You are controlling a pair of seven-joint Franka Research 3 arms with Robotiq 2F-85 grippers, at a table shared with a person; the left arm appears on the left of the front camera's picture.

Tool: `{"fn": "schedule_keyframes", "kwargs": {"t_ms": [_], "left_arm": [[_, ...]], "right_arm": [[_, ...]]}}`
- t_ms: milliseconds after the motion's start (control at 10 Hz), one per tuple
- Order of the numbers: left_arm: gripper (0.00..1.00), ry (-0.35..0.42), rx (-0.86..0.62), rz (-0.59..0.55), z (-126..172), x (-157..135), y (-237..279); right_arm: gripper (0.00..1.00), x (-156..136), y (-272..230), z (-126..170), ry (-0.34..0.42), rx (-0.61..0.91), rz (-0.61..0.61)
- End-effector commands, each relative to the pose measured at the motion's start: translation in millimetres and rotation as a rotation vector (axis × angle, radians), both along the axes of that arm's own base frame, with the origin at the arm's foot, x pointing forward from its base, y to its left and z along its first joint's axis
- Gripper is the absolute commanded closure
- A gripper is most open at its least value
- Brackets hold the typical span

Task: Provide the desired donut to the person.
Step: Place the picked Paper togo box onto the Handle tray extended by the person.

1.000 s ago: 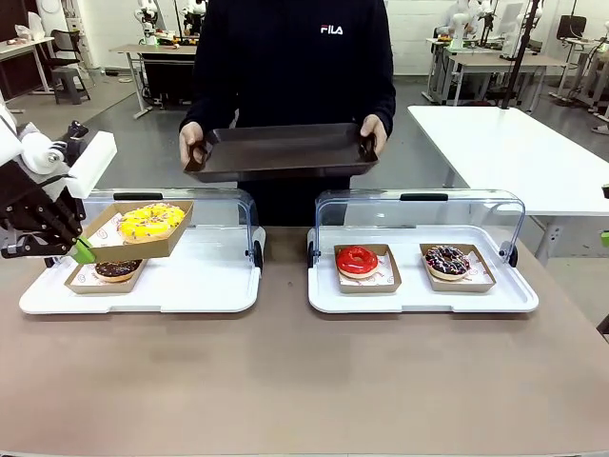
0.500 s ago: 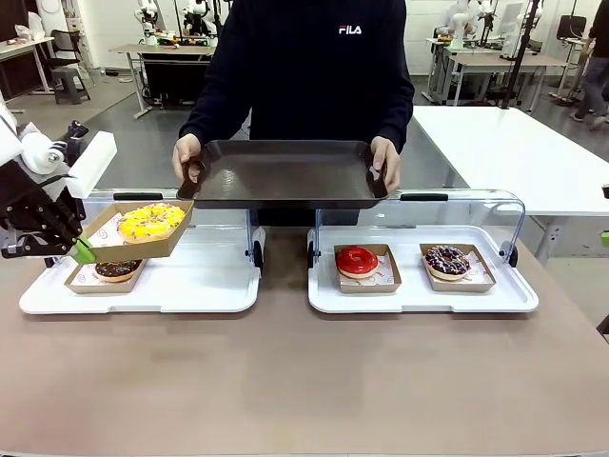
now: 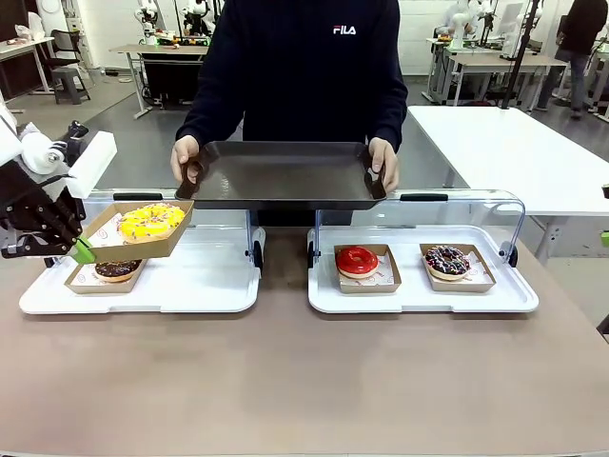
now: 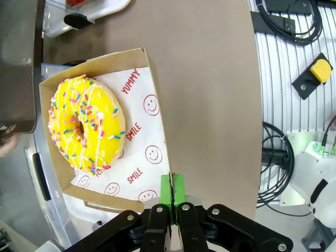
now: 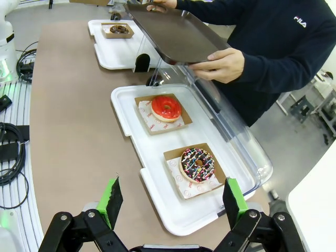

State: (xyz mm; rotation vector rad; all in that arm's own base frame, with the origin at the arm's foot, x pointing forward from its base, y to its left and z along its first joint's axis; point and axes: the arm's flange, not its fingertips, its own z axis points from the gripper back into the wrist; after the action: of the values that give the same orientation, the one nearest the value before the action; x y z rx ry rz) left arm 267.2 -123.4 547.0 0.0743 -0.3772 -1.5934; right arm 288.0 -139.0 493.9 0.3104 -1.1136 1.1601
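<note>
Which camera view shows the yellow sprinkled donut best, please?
The left wrist view: it looks straight down on the yellow donut, sprinkles and icing sharp. The front view shows it small and low-angled in its carton.

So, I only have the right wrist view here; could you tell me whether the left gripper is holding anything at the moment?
Observer: Yes. The left gripper is shut on the edge of a cardboard box that carries a yellow sprinkled donut.
Operator: Thank you. Is that box resting on its tray?
Observer: No. In the front view it hangs in the air, partly over the chocolate donut that sits on the left white tray.
</note>
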Motion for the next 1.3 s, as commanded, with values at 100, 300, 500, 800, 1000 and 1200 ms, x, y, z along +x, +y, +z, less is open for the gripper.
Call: {"fn": "schedule_keyframes", "kwargs": {"t_ms": [100,300,500,800,1000,1200], "left_arm": [[1.00,-0.016,-0.002,0.023,1,1,-3],[1.00,-0.016,-0.002,0.023,1,1,-3],[0.99,0.006,0.018,0.019,23,15,-17],[0.99,0.043,0.022,-0.001,86,83,-67],[0.99,0.045,0.015,0.006,101,140,-97],[0.99,0.099,0.041,-0.029,89,200,-121]], "right_arm": [[0.00,4,-1,-1,-0.025,0.016,0.008],[0.00,4,-1,-1,-0.025,0.016,0.008],[0.00,4,-1,-1,-0.025,0.016,0.008],[0.00,4,-1,-1,-0.025,0.016,0.008],[0.00,4,-1,-1,-0.025,0.016,0.008],[0.00,4,-1,-1,-0.025,0.016,0.008]]}}
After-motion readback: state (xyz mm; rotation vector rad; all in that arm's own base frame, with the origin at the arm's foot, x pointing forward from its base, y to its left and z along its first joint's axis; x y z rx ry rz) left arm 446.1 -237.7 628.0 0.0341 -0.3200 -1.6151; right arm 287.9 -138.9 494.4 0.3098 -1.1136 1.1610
